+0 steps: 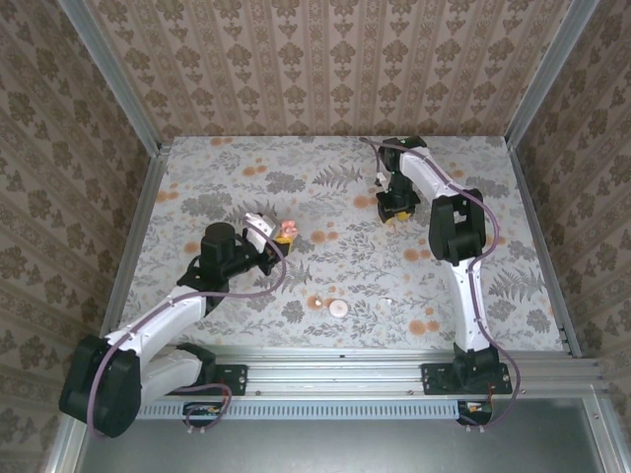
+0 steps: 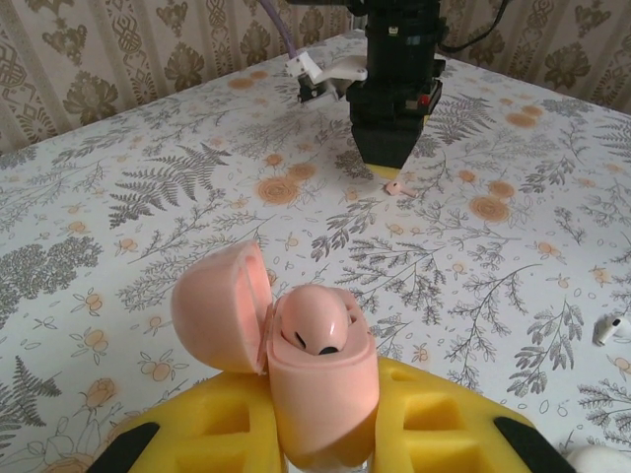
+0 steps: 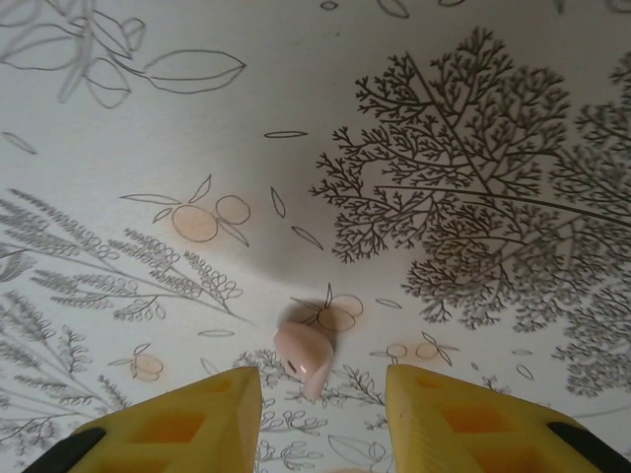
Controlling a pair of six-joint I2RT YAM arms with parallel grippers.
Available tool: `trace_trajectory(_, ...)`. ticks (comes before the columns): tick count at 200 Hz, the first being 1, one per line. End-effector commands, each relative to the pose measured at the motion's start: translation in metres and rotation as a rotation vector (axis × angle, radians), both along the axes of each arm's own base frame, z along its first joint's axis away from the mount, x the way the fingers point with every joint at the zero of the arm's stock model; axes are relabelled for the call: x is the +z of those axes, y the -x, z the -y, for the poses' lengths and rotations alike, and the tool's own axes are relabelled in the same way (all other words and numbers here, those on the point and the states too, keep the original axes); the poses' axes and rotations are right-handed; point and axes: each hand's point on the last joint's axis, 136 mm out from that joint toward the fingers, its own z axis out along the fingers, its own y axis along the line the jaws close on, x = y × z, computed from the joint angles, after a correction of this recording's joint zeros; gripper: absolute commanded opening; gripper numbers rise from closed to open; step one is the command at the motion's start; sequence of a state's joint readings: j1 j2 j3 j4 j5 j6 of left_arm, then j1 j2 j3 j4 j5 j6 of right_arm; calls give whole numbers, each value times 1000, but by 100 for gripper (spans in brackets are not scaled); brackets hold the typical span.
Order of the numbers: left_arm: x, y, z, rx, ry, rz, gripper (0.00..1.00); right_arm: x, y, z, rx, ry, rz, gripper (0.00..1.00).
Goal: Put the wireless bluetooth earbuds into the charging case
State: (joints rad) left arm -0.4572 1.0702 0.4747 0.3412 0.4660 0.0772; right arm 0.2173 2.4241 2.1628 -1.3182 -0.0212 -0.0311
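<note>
Right gripper (image 3: 323, 382) open; earbud (image 3: 304, 357) lies centred just ahead, apparently untouched.

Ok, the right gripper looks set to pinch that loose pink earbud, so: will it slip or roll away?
Probably slippery: the earbud looks smooth and rounded, so the right gripper could squirt it sideways. It is tiny beside the fingers, so likely very light and easily nudged. Its uneven, stemmed shape should limit rolling.
</note>
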Motion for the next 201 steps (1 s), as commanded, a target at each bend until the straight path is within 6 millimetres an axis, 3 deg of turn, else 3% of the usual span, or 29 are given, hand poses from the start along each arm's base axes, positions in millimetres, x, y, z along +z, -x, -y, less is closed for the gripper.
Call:
trace_trajectory(1,9,-12,-5,26,-8,28,1,-1,4,10,8,36,-40,39)
trace_trajectory(108,9,-19,-2,27,-5,15,1,-18,9,6,-2,18,-90,35)
trace_trajectory(201,5,-20,-3,27,-5,1,1,-14,18,3,0,39,-114,32)
